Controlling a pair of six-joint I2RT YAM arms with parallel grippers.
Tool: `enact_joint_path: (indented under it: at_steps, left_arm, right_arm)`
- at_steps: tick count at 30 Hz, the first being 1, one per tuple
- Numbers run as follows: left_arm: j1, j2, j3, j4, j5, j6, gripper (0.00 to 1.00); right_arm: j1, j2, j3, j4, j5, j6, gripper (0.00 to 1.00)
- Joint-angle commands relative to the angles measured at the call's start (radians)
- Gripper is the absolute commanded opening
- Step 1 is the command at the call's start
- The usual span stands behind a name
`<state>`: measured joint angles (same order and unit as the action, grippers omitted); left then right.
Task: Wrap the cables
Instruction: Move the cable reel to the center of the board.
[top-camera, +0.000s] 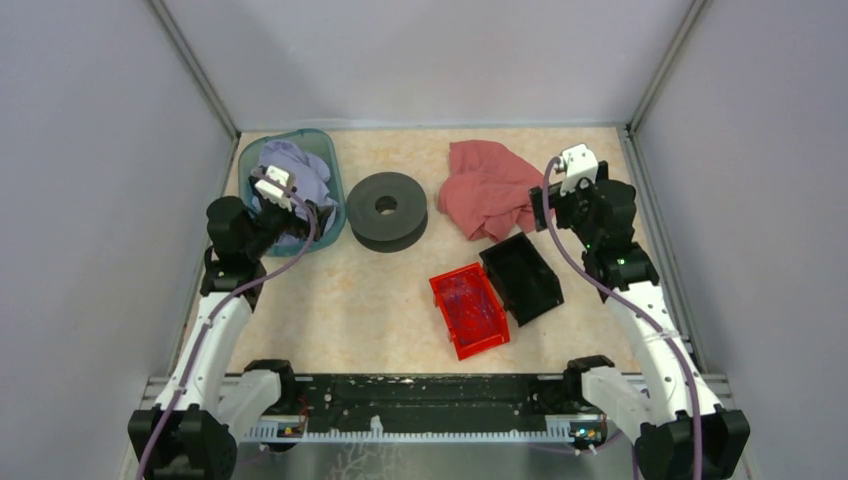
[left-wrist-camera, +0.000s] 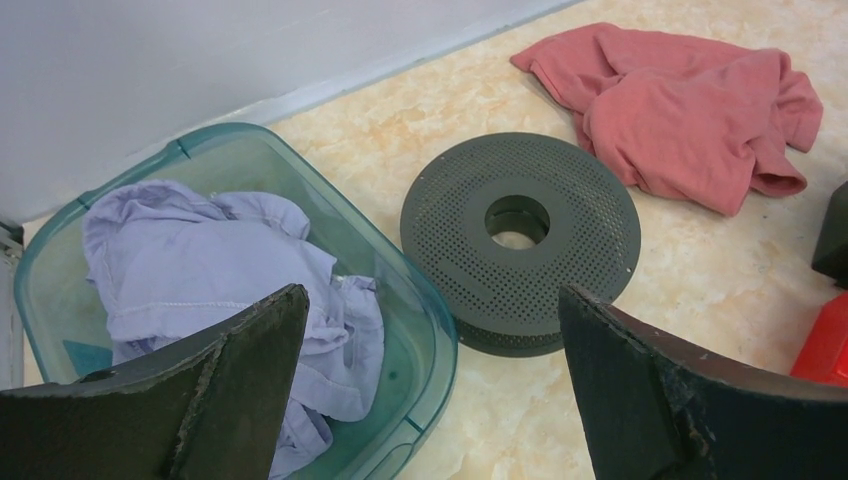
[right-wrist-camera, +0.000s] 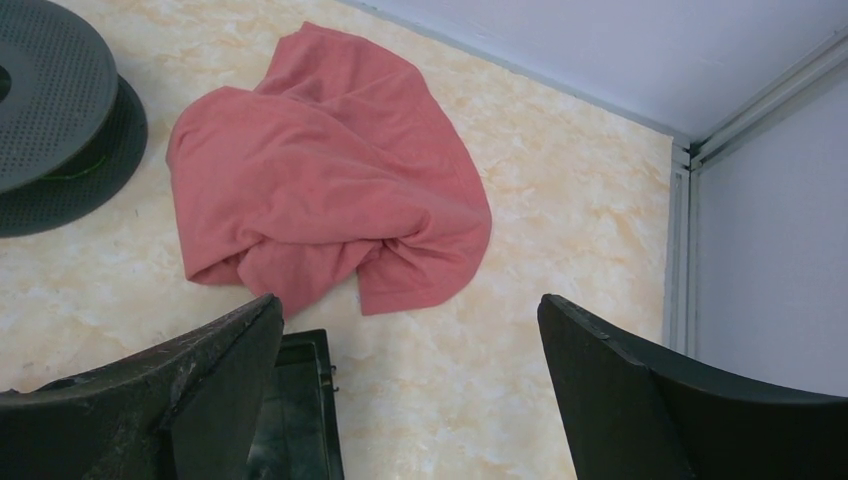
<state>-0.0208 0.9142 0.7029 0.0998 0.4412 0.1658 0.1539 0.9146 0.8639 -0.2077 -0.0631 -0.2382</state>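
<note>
Holding both arms raised and folded at the elbow, wrists tipping down toward the table (top-camera: 330, 320), probably surveying before any reach. Hanging the left claw (left-wrist-camera: 432, 300) spread wide and gripping nothing, left of the spool (top-camera: 386, 208), above the teal tub (left-wrist-camera: 425, 330) and the lilac cloth (left-wrist-camera: 200, 250) crumpled in it. Hanging the right claw (right-wrist-camera: 407, 300) equally wide and empty, well right of the spool, over the right edge of the pink cloth (right-wrist-camera: 320, 180), beyond the black bin (top-camera: 545, 300).

Reading the cables (top-camera: 472, 303) as the faint thin curls inside the red bin (top-camera: 443, 312), nearer than the spool and to its right; too fine for certainty. Lying flat between the two arms, likely serving as the core for winding. Not yet touching anything.
</note>
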Motion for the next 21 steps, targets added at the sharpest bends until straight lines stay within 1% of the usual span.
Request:
enact_joint_path:
  at_steps: [1, 4, 7, 11, 15, 17, 21]
  left_arm:
    - [0.005, 0.016, 0.033, -0.037, 0.047, 0.053, 1.0]
    - [0.006, 0.032, 0.031, -0.038, 0.055, 0.068, 1.0]
    - [0.006, 0.045, 0.025, -0.046, 0.091, 0.103, 1.0]
    - [0.006, 0.061, 0.017, -0.06, 0.104, 0.139, 1.0]
    - [0.004, 0.077, 0.008, -0.068, 0.11, 0.168, 1.0]
    - [0.001, 0.093, 0.004, -0.068, 0.141, 0.201, 1.0]
    - [-0.079, 0.189, 0.072, -0.13, 0.125, 0.258, 1.0]
  right_arm:
    - [-0.005, -0.015, 0.044, -0.06, -0.029, -0.109, 0.99]
    - [0.012, -0.007, 0.032, -0.173, -0.115, -0.198, 0.99]
    - [0.056, -0.011, -0.004, -0.241, -0.153, -0.271, 0.99]
    - [0.108, -0.019, -0.072, -0.23, -0.153, -0.286, 0.99]
    - [0.133, 0.021, -0.103, -0.196, -0.165, -0.255, 0.98]
    - [0.142, 0.045, -0.105, -0.191, -0.182, -0.239, 0.97]
    - [0.185, 0.068, -0.125, -0.158, -0.162, -0.215, 0.97]
